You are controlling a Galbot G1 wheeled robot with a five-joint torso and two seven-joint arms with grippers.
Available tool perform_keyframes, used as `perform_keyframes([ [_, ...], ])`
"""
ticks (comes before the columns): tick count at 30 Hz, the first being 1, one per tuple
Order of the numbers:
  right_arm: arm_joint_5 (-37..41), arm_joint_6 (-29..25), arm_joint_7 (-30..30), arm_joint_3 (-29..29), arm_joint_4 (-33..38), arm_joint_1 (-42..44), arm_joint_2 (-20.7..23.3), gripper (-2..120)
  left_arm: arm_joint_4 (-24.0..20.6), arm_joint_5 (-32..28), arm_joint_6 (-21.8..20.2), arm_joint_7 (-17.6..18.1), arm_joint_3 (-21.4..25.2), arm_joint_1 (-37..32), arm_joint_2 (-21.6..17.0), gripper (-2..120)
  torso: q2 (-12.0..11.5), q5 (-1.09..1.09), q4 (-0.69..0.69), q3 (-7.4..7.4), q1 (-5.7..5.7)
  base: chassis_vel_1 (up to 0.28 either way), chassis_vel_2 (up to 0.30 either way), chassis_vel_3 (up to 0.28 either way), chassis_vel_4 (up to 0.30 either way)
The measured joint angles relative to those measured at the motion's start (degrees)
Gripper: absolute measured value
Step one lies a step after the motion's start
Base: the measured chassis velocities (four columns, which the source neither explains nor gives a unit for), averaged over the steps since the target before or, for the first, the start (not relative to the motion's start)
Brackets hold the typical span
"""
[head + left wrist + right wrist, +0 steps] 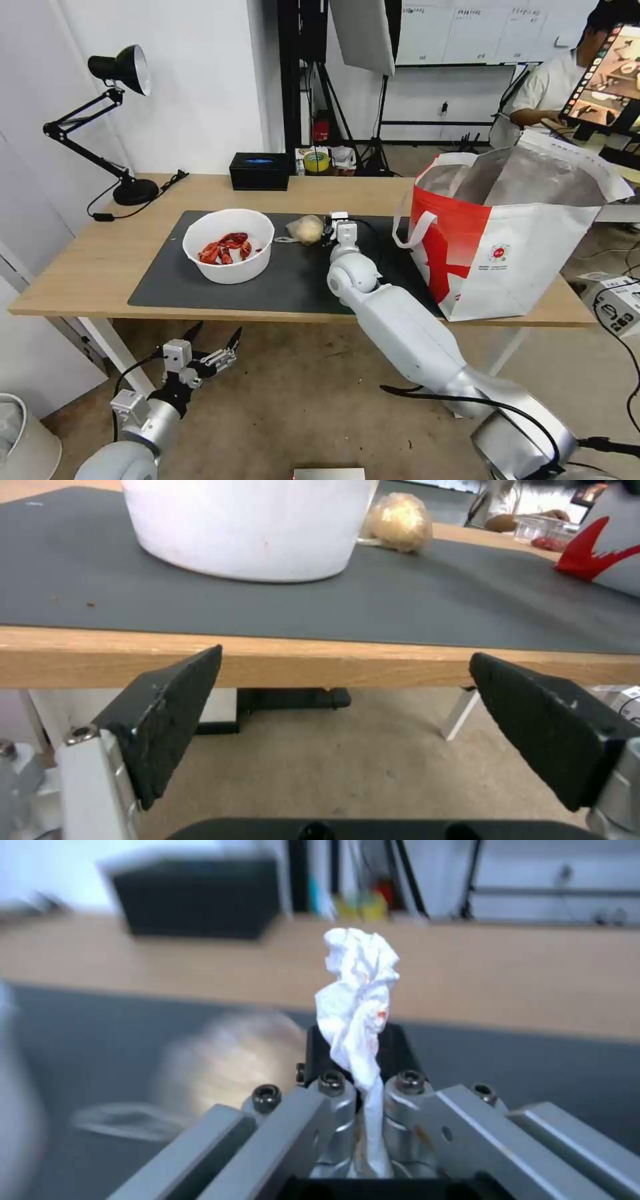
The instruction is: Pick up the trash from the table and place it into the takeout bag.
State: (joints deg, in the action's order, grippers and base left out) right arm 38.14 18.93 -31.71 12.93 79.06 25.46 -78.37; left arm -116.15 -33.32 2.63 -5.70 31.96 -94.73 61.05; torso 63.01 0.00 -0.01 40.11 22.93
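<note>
Light-wood table [100, 260] with a dark grey mat carries the boxy red-and-white takeout bag [493, 260], a white round bowl of red shells [229, 245] and a bagged beige lump [308, 229]. Right gripper [363, 1060], over the mat, pinches a crumpled white tissue [357, 1000]. Left gripper [213, 343] hangs spread wide, empty, below the table edge.

On my bench [100, 260] the mat [293, 280] carries the bowl [229, 245] at left, with the bagged lump [308, 229] just to its right. The takeout bag [507, 247] stands at the bench's right end. Behind the mat sits the box [260, 171]; the lamp [117, 120] stands at far left.
</note>
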Motion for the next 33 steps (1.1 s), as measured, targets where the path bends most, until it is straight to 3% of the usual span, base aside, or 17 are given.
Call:
perform_keyframes([
  [3,0.8,-4.7,4.2,-1.5,11.1,3.2,4.3,0,-0.7,0.0,0.0,0.1,0.6,-0.7,-0.2,100,0.0,0.01,0.01,-0.01,0.00,0.000,0.000,0.000,0.000],
  [10,1.4,-8.8,8.2,-5.9,22.2,5.9,9.6,0,-1.2,0.0,0.0,0.1,0.7,-1.0,-0.4,100,0.0,0.01,0.01,-0.01,-0.01,0.000,0.000,0.000,0.000],
  [14,3.2,-9.3,8.6,-10.0,28.3,6.4,14.2,0,-1.7,0.0,-0.1,0.3,0.6,-1.0,-0.6,100,0.0,0.01,0.01,-0.01,-0.01,0.000,0.000,0.000,0.000],
  [17,7.9,-9.0,8.0,-15.5,33.0,6.6,20.3,0,-2.0,0.1,-0.1,0.3,0.1,-0.8,-0.6,100,0.0,0.02,0.01,-0.01,-0.01,0.000,0.000,0.000,0.000],
  [18,7.9,-9.0,8.0,-15.5,33.0,6.6,20.3,0,-2.0,0.1,-0.1,0.3,0.1,-0.8,-0.6,100,0.0,0.02,0.01,-0.01,-0.01,0.000,0.000,0.000,0.000],
  [23,12.1,-7.6,7.6,-23.8,35.6,8.9,29.5,0,-2.4,0.5,-0.2,0.4,-0.9,-0.6,-0.3,100,0.0,0.02,0.00,-0.01,-0.01,0.000,0.000,0.000,0.000],
  [27,13.0,-6.2,6.7,-26.8,35.6,12.3,33.8,0,-2.8,0.7,-0.2,0.4,-1.6,-0.5,-0.2,100,0.0,0.02,-0.01,-0.01,-0.01,0.000,0.000,0.000,0.000],
  [33,13.7,-4.4,4.1,-29.6,36.0,17.6,36.9,0,-3.5,1.0,-0.3,0.4,-2.4,-0.1,0.2,100,0.0,0.02,0.00,-0.01,-0.01,0.000,0.000,0.000,0.000],
])
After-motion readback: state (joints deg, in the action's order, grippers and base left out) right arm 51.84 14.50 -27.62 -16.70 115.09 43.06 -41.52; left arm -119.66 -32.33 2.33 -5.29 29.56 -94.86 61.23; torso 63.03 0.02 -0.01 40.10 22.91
